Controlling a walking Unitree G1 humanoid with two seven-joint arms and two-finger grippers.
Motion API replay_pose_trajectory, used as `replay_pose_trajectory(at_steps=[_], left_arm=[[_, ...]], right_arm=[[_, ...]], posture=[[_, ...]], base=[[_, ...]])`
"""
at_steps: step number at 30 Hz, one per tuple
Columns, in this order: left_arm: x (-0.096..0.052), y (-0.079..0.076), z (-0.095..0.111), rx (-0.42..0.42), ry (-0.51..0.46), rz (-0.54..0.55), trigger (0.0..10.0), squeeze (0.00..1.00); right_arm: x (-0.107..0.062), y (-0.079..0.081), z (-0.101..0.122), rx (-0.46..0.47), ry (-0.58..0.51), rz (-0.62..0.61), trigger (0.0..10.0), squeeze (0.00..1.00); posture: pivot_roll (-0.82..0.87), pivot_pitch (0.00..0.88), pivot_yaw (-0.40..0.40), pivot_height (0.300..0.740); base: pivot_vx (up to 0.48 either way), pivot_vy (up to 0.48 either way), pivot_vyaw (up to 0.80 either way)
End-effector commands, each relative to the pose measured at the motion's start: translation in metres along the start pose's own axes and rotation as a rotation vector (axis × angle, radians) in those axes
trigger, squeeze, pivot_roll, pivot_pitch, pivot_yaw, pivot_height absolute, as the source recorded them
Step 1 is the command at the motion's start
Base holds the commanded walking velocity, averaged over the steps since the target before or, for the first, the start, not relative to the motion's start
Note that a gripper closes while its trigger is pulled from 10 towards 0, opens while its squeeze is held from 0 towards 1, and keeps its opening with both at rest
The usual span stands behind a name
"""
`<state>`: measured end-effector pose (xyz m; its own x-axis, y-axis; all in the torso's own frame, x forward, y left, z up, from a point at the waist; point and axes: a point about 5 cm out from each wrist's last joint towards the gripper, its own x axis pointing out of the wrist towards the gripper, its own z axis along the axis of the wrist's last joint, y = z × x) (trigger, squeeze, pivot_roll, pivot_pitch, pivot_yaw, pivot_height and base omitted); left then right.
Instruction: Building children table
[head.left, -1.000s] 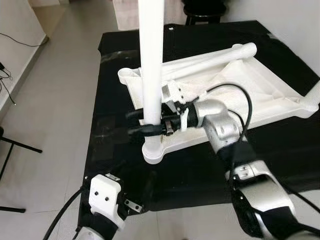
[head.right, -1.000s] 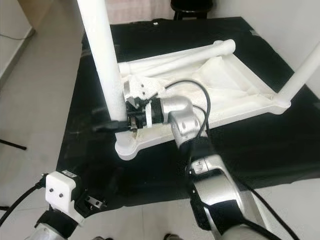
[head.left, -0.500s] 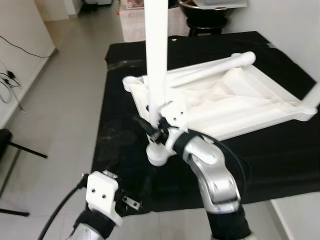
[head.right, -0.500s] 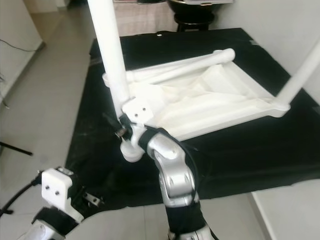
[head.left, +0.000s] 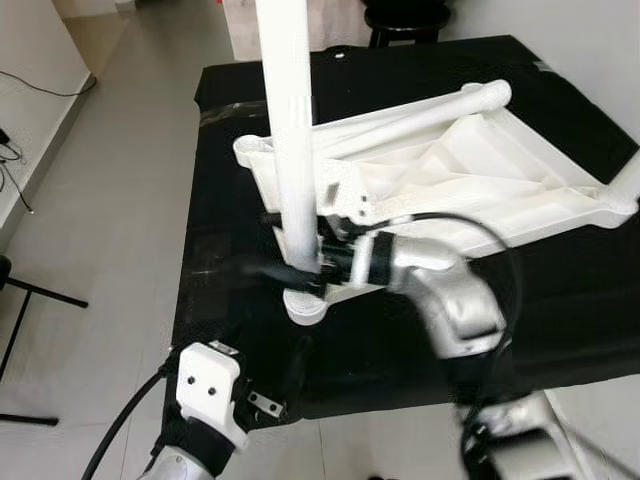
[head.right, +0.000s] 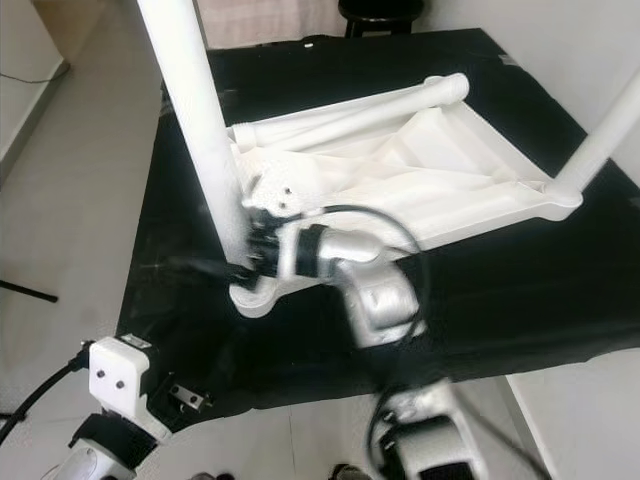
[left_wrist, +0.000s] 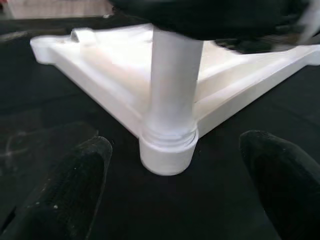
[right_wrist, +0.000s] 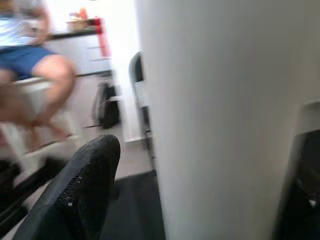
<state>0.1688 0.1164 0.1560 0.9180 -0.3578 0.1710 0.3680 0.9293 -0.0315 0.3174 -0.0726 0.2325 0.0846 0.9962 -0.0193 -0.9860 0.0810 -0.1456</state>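
Fingers (head.left: 268, 270) of right gripper (head.left: 290, 268) stand open around upright table leg (head.left: 292, 150); left gripper (left_wrist: 175, 200) gapes nearby.

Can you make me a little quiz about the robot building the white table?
1. True or false: the white tabletop lies upside down on the black mat.
2. Which gripper is around the upright white leg? A) the left gripper B) the right gripper C) both
3. Fill in the word: the left gripper hangs low with its fingers ____, looking at the corner socket where the leg stands.

Key
1. True; its ribbed underside faces up.
2. B; the right gripper has its black fingers on either side of the leg, just above the corner.
3. Open; the two fingertips are wide apart and hold nothing.
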Motion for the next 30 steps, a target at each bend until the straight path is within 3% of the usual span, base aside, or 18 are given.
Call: replay_pose_trajectory(at_steps=[1, 10, 11, 13, 14, 15, 16, 21, 25, 27, 29, 30], left_arm=[[-0.002, -0.003, 0.0, -0.003, 0.01, -0.003, 10.0, 0.0], [-0.007, -0.007, 0.003, -0.011, 0.016, -0.008, 10.0, 0.0], [-0.009, -0.009, 0.005, -0.015, 0.021, -0.011, 10.0, 0.0], [-0.009, -0.009, 0.005, -0.015, 0.021, -0.011, 10.0, 0.0], [-0.011, -0.01, 0.006, -0.019, 0.024, -0.014, 10.0, 0.0], [-0.011, -0.01, 0.006, -0.019, 0.024, -0.014, 10.0, 0.0], [-0.012, -0.012, 0.007, -0.023, 0.027, -0.015, 10.0, 0.0], [-0.014, -0.013, 0.008, -0.028, 0.031, -0.017, 10.0, 0.0], [-0.013, -0.013, 0.007, -0.03, 0.032, -0.016, 10.0, 0.0], [-0.012, -0.012, 0.007, -0.032, 0.03, -0.013, 10.0, 0.0], [-0.012, -0.012, 0.007, -0.032, 0.03, -0.013, 10.0, 0.0], [-0.011, -0.012, 0.007, -0.033, 0.03, -0.013, 10.0, 0.0]], right_arm=[[0.004, 0.004, -0.002, 0.001, -0.017, 0.116, 10.0, 0.0], [0.007, -0.019, 0.001, 0.048, -0.04, 0.078, 10.0, 0.0], [0.01, -0.023, 0.004, 0.06, -0.048, 0.101, 9.2, 0.0], [0.01, -0.023, 0.004, 0.06, -0.048, 0.101, 9.2, 0.0], [0.011, -0.025, 0.006, 0.06, -0.046, 0.135, 6.2, 0.0], [0.011, -0.025, 0.006, 0.06, -0.046, 0.135, 6.2, 0.0], [0.012, -0.025, 0.008, 0.056, -0.046, 0.167, 0.0, 0.0], [0.01, -0.026, 0.013, 0.038, -0.042, 0.233, 0.0, 0.0], [0.006, -0.029, 0.013, 0.02, -0.054, 0.216, 0.0, 0.0], [0.0, -0.029, 0.009, 0.005, -0.07, 0.11, 0.0, 0.0], [0.0, -0.029, 0.009, 0.005, -0.07, 0.11, 0.0, 0.0], [-0.004, -0.028, 0.003, -0.006, -0.065, 0.003, 0.0, 0.0]], posture=[[0.07, 0.221, 0.013, 0.74], [0.1, 0.257, 0.021, 0.74], [0.1, 0.271, 0.021, 0.74], [0.1, 0.271, 0.021, 0.74], [0.1, 0.284, 0.017, 0.74], [0.1, 0.284, 0.017, 0.74], [0.1, 0.291, 0.014, 0.74], [0.09, 0.297, 0.009, 0.74], [0.08, 0.294, 0.01, 0.74], [0.07, 0.29, 0.009, 0.74], [0.07, 0.29, 0.009, 0.74], [0.05, 0.287, 0.006, 0.74]], base=[[0.0, 0.0, 0.0], [0.0, 0.0, 0.0], [0.0, 0.0, 0.0], [0.0, 0.0, 0.0], [0.0, 0.0, 0.0], [0.0, 0.0, 0.0], [0.0, 0.0, 0.0], [0.0, 0.0, 0.0], [0.0, 0.0, 0.0], [0.0, 0.0, 0.0], [0.0, 0.0, 0.0], [0.0, 0.0, 0.0]])
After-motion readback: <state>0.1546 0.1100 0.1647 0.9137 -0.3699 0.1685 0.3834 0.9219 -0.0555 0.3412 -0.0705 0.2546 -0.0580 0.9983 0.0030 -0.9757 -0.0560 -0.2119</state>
